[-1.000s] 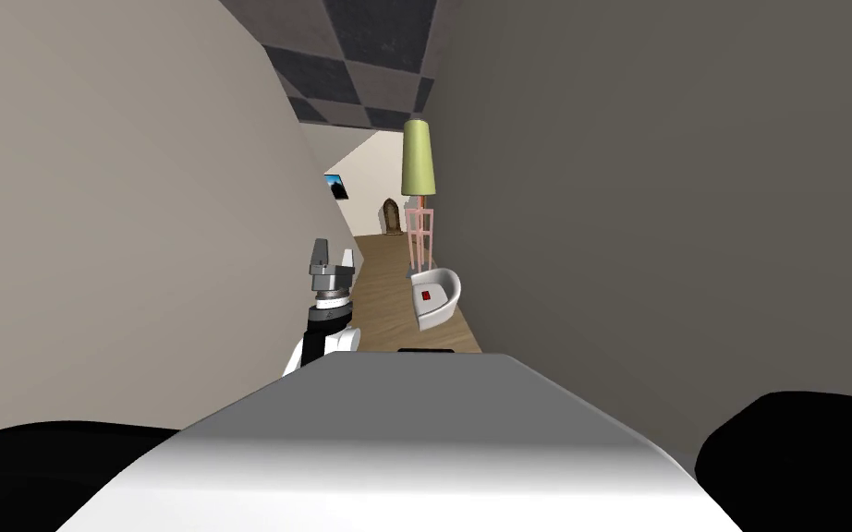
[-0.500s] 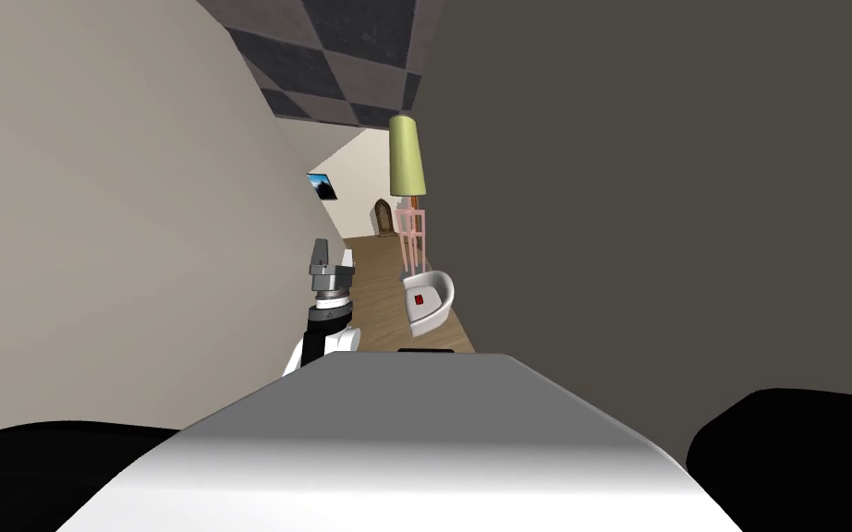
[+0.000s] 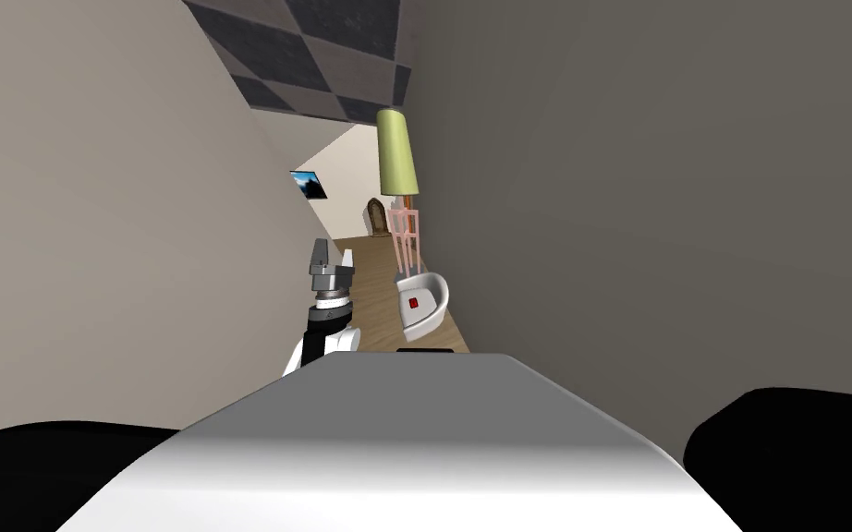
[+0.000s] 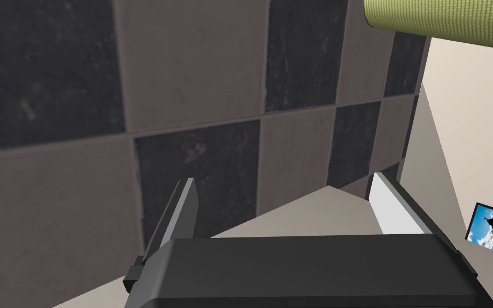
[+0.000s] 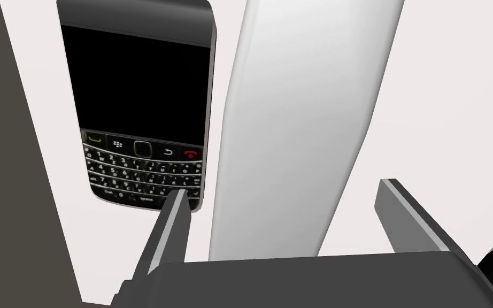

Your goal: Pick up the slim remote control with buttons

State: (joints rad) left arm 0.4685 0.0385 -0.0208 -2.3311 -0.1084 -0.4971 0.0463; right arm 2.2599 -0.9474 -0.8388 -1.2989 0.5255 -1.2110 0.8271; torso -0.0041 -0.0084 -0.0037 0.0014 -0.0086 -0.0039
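Rightward turn; remote within right pincer

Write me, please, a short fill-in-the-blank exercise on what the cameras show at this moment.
1. The right pincer is ____, with the slim pale remote in line between its fingers.
2. The phone beside the remote is ____ in colour.
3. The left pincer, open, holds ____.
4. The lampshade is ____.
Missing words: open; black; nothing; green.
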